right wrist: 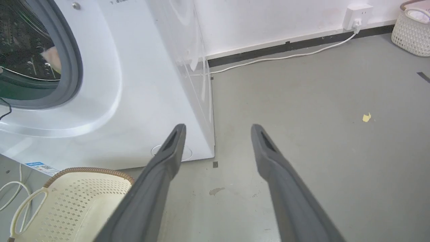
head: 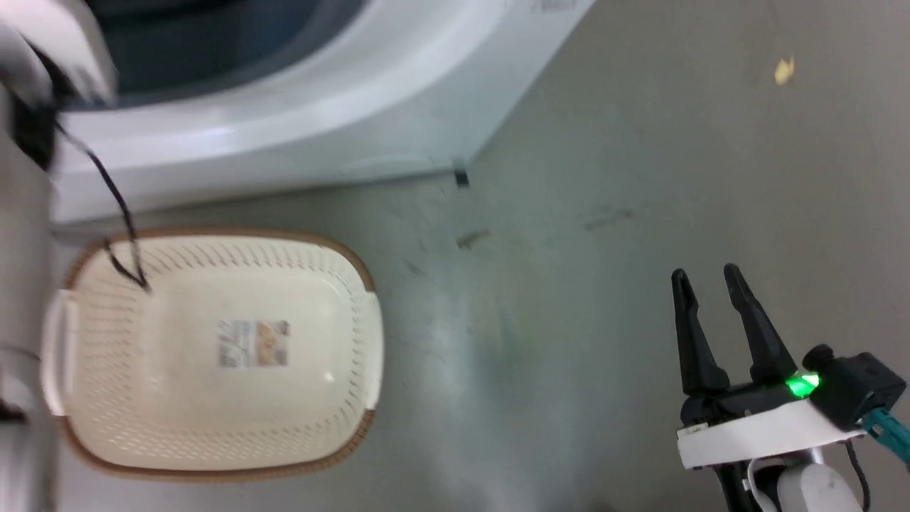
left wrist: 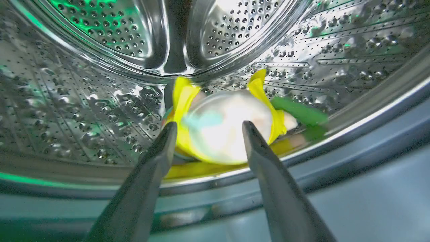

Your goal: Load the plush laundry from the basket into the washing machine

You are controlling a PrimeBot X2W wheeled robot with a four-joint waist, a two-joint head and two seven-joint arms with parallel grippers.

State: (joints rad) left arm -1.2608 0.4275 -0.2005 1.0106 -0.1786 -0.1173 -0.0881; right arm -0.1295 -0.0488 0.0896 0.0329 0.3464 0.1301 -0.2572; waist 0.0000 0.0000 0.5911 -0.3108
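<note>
Shiny steel of the washing machine (left wrist: pixel 84 101) holds the plush laundry (left wrist: pixel 231 117), just past the left gripper (left wrist: pixel 209 123), fingers spread. The head view shows the basket (head: pixel 234 232) and the right gripper (head: pixel 705 272), fingers apart.

One plush toy (left wrist: pixel 221 117), one washer (right wrist: pixel 134 84), two baskets (head: pixel 341 284) (right wrist: pixel 411 33), two hands (left wrist: pixel 209 124) (head: pixel 705 274)

The plush laundry (left wrist: pixel 221 127) lies in the drum (left wrist: pixel 84 101) of the washing machine (head: pixel 298 121), near its front lip. The basket (head: pixel 220 232) stands on the floor (head: pixel 640 178) just before the machine.
</note>
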